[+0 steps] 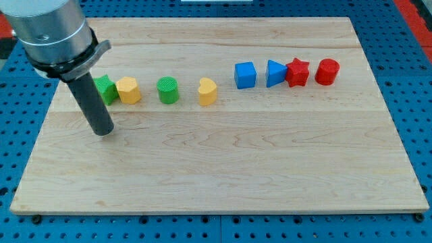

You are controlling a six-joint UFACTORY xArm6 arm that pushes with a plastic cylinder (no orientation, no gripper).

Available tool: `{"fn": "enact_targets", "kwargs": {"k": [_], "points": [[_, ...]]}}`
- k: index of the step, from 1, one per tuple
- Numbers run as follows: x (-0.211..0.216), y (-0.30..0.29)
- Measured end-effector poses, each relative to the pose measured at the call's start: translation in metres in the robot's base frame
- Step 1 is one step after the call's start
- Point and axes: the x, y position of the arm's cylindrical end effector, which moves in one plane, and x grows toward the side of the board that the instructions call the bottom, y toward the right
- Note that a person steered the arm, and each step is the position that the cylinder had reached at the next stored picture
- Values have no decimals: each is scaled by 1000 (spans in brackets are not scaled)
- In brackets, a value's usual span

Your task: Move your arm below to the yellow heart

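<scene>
On the wooden board (223,169) there are no containers. My tip (103,132), a bare fingerless rod, sits toward the view's bottom-left of the yellow heart (208,91), well apart.

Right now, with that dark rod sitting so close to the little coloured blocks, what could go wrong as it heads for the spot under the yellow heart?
My tip rests on the wooden board, just below the green star-shaped block and the yellow hexagonal block.

1. Drifting toward the view's top could nudge those two.
2. Stopping too high could bump the yellow heart block or the green cylinder.
</scene>
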Motion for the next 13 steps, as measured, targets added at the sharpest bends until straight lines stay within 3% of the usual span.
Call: {"fn": "enact_targets", "kwargs": {"k": [13], "points": [[6,11]]}}
